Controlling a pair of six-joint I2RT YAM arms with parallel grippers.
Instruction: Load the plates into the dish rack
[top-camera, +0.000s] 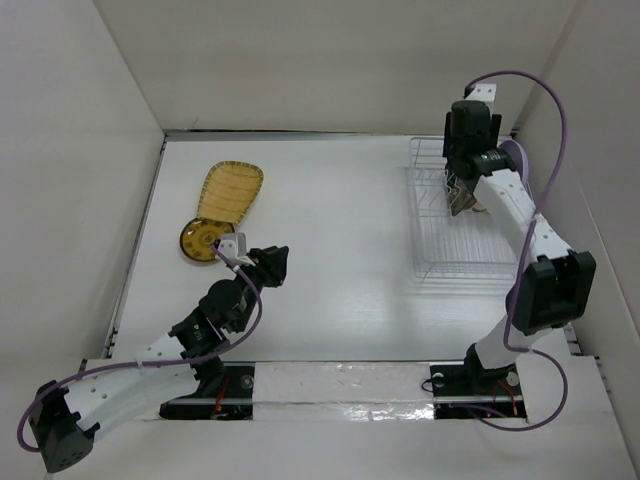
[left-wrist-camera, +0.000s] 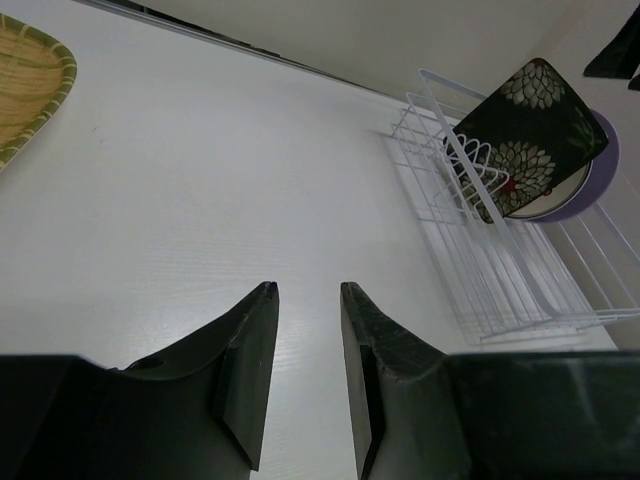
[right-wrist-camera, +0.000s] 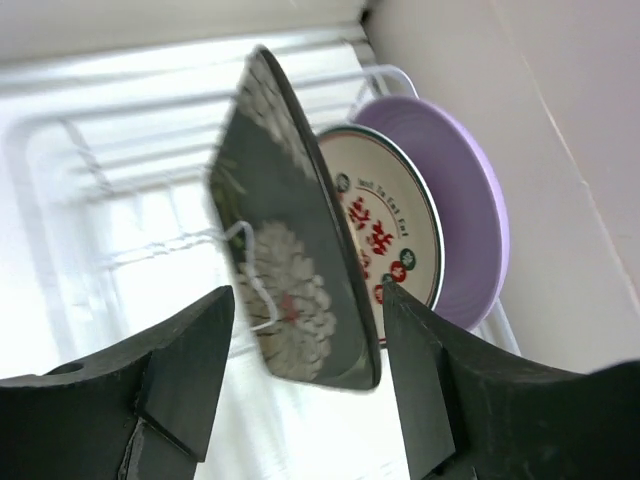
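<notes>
Black rectangular plate (left-wrist-camera: 525, 120), white flowers, in white wire rack (left-wrist-camera: 500, 290)

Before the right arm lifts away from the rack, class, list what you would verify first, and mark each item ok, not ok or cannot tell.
1. Black plate stands on edge in the dish rack: ok.
2. Right gripper has its jaws apart, one on either side of that plate: ok.
3. Both fingers are clear of the plate: cannot tell; its edge sits close to one finger.
4. Left gripper is open and empty: ok.
5. All plates are loaded: not ok; the yellow woven plate and the brown-gold plate lie on the table.
6. Rack has free slots: ok; its near part is bare.
</notes>
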